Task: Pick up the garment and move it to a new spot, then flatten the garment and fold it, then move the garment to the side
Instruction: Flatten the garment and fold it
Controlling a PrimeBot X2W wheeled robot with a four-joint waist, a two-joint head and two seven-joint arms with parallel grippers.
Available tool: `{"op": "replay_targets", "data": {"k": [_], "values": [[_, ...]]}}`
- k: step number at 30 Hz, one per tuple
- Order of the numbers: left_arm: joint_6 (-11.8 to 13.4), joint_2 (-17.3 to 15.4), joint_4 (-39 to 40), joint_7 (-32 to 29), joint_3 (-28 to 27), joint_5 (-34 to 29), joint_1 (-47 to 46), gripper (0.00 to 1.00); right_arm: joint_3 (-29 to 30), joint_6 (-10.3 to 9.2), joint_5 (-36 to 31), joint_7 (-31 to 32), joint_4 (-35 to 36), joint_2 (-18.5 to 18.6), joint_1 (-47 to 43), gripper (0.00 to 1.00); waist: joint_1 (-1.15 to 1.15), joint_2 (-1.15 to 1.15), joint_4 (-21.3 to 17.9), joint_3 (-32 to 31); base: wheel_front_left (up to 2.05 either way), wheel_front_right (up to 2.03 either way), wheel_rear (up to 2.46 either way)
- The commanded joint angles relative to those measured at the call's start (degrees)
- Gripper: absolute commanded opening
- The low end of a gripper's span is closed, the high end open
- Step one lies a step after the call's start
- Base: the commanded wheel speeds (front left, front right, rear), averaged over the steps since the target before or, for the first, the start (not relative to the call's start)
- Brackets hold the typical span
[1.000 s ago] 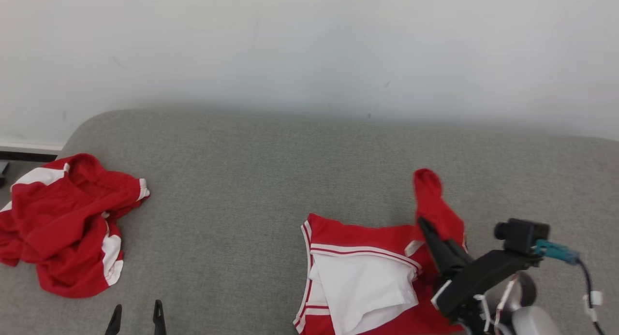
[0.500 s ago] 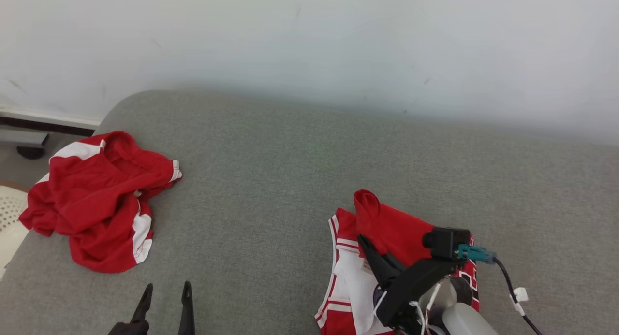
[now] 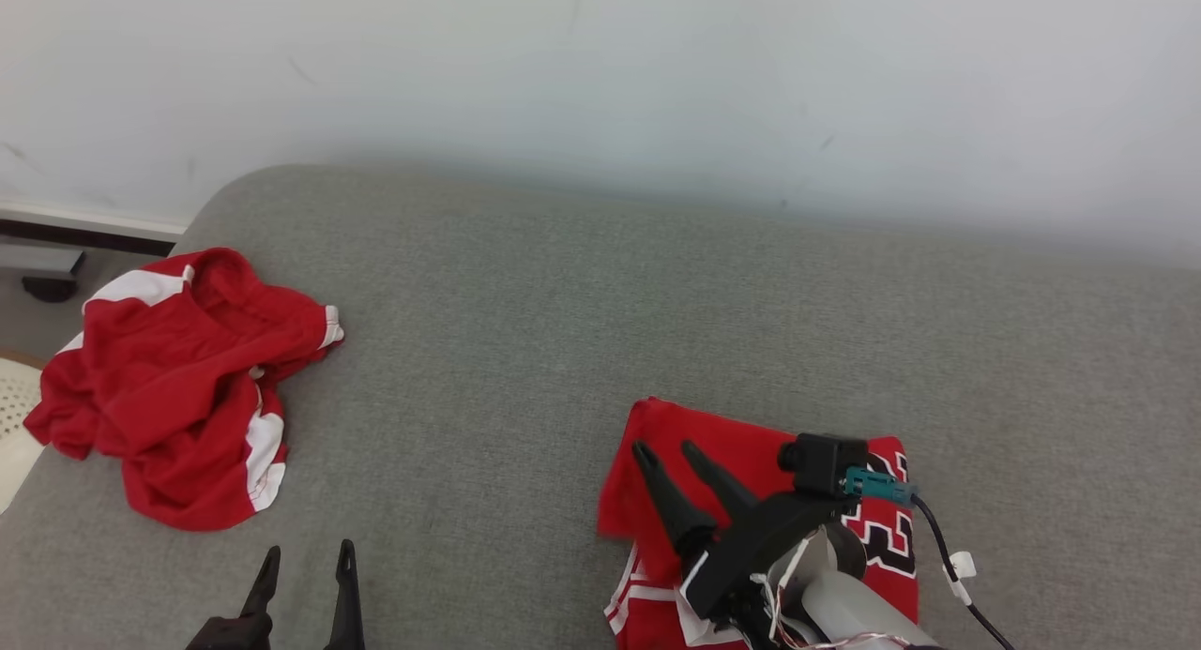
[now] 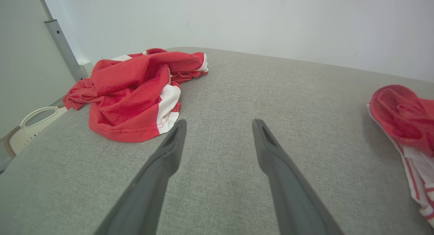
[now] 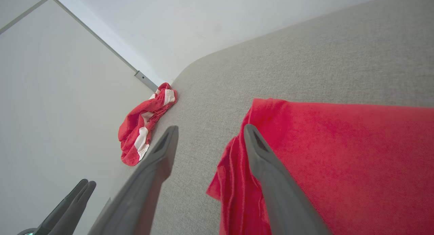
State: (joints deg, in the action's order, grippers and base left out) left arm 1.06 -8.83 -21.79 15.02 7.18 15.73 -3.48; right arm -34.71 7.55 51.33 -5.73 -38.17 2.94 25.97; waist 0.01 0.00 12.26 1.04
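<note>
Garment | left edge beneath right gripper, spread, empty | left gripper spread, empty

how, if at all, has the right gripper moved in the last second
Yes. The right gripper has swung to the robot's left, nearer the crumpled red garment, and its fingers stand open over the folded jersey.

Matt red cloth garment, rough grey woven table top, smooth matt white wall
</note>
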Motion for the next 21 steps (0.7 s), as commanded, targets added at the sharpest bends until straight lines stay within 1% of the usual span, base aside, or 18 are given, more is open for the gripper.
{"op": "replay_targets", "data": {"k": [1,3,7,10,13,17,18,21], "values": [[-0.03,0.39,-0.03,0.11,-0.47,-0.71,0.76,1.0,-0.32,-0.14,-0.3,-1.94,0.58,-0.01,1.09,1.0,-0.01,0.0,-1.09,-0.34,0.0,0.0,0.0],[-0.19,0.19,0.13,0.11,-1.23,-0.93,1.08,1.0,-0.02,-0.14,-1.93,-4.44,1.37,0.05,1.91,1.0,-0.01,0.0,-1.89,-0.55,0.0,0.0,0.0],[0.16,0.16,0.96,0.12,-2.78,-1.22,1.81,1.0,2.86,-0.14,-7.95,-8.41,4.18,3.31,2.17,1.0,-0.01,0.0,-3.65,-1.01,0.0,0.0,0.0],[0.33,0.07,1.64,0.11,-3.75,-1.54,2.83,1.0,7.27,-0.14,-13.89,-9.35,7.17,5.88,0.46,1.0,-0.01,0.0,-4.78,-1.25,0.0,0.0,0.0],[0.63,-0.13,2.64,0.11,-4.64,-2.31,3.85,1.0,13.59,-0.14,-20.15,-9.52,11.08,7.52,-2.34,1.0,-0.01,0.0,-5.89,-1.41,0.0,0.0,0.0],[0.74,-0.92,3.36,0.11,-4.97,-3.75,4.92,1.0,22.42,-0.14,-27.04,-9.47,17.55,7.35,-9.12,1.0,-0.01,0.0,-7.07,-1.81,0.0,0.0,0.0],[0.74,-0.92,3.36,0.11,-4.97,-3.75,4.92,1.0,22.42,-0.14,-27.04,-9.47,17.55,7.35,-9.12,1.0,-0.01,0.0,-7.07,-1.81,0.0,0.0,0.0],[1.0,-0.97,4.09,0.11,-4.82,-4.63,5.49,1.0,27.71,-0.14,-30.95,-9.48,21.96,6.3,-14.36,1.0,-0.01,0.0,-7.64,-2.09,0.0,0.0,0.0]]}}
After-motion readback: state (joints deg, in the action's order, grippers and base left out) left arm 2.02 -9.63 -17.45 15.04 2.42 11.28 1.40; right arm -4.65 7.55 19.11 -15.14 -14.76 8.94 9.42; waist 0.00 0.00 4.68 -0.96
